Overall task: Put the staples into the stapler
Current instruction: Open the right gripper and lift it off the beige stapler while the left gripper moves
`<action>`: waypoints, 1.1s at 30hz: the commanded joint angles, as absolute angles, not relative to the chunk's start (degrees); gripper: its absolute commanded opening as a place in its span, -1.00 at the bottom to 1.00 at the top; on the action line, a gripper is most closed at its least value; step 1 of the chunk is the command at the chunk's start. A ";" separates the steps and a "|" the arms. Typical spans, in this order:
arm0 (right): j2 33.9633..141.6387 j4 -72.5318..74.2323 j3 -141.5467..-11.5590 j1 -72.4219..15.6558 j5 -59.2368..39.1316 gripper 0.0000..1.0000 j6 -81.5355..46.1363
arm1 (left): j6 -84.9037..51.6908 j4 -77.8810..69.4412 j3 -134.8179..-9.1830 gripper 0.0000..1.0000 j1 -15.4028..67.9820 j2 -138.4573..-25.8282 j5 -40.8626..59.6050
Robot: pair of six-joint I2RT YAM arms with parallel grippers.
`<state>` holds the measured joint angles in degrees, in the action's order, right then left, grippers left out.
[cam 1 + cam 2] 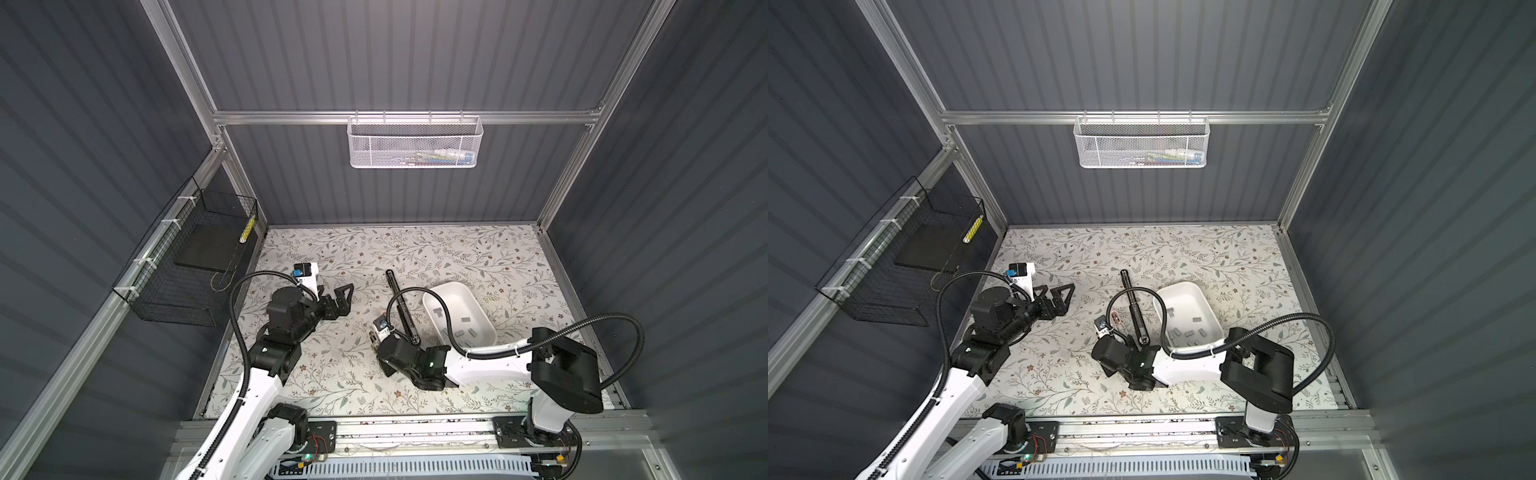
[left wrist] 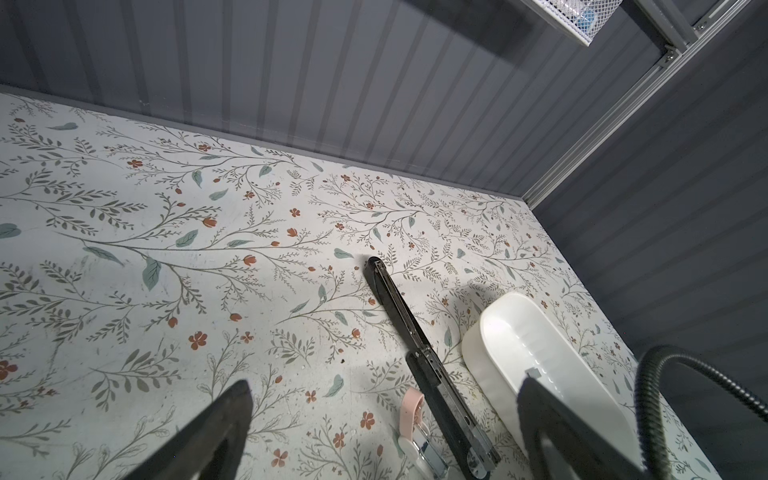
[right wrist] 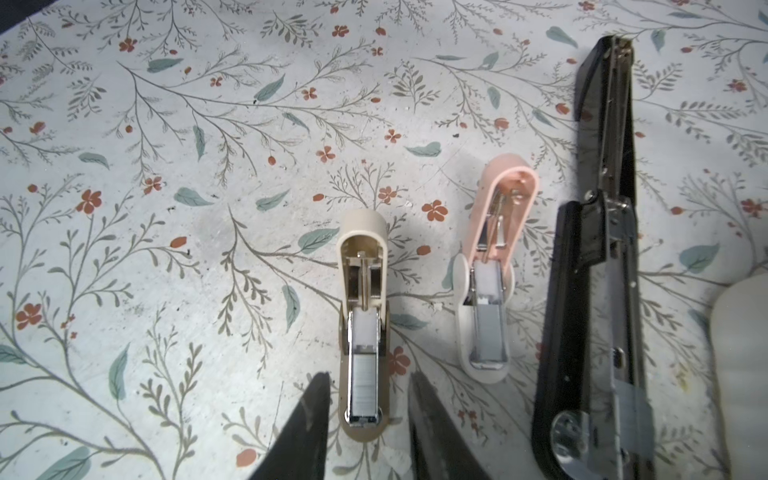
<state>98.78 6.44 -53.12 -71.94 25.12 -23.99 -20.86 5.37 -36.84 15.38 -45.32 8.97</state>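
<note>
Jaws of the right gripper point(image 3: 369, 376) stand narrowly apart, straddling the beige stapler point(image 3: 363, 332) without touching; its long axis runs straight out from them, a silvery strip point(image 3: 365, 388) already in its channel. Spare staples point(image 1: 465, 319) lie in the white tray point(image 1: 451, 299), just beside the black stapler point(image 3: 582, 299) (right arm nearer). Left gripper point(image 1: 347, 300) gapes wide, empty, well apart from the black stapler.

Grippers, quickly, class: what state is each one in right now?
Left gripper: open, holding nothing.
Right gripper: open, fingers either side of the beige stapler, not gripping it.
</note>
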 commanded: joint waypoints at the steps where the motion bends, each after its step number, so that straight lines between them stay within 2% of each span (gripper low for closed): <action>1: 100.15 6.11 -52.55 -72.07 26.64 -0.36 -23.81 | -21.19 6.06 -36.83 0.99 15.14 -44.47 9.14; 4: 100.41 7.63 -51.79 -72.08 25.46 -0.35 -23.69 | -21.27 5.78 -36.64 0.99 15.17 -44.38 9.14; 10: 97.39 15.19 -44.71 -72.42 20.98 -0.04 -20.39 | -24.08 2.64 -35.83 0.99 15.12 -45.04 12.58; 12: 96.58 18.25 -41.80 -72.35 20.30 0.00 -19.09 | -25.08 2.67 -35.87 0.99 15.10 -45.18 13.35; 17: 96.33 24.99 -36.56 -72.27 17.16 0.09 -15.44 | -26.80 6.30 -37.21 0.99 15.11 -44.61 10.08; 23: 97.79 30.87 -33.16 -72.18 15.31 0.12 -13.39 | -30.09 2.32 -35.51 1.00 15.12 -43.66 9.11; 30: 102.30 33.83 -34.16 -71.82 16.50 0.14 -11.45 | -33.00 0.05 -35.55 0.99 15.15 -49.49 11.82; 33: 104.29 32.83 -35.84 -71.85 16.31 0.12 -12.21 | -38.39 -0.40 -34.10 1.00 15.16 -51.22 8.72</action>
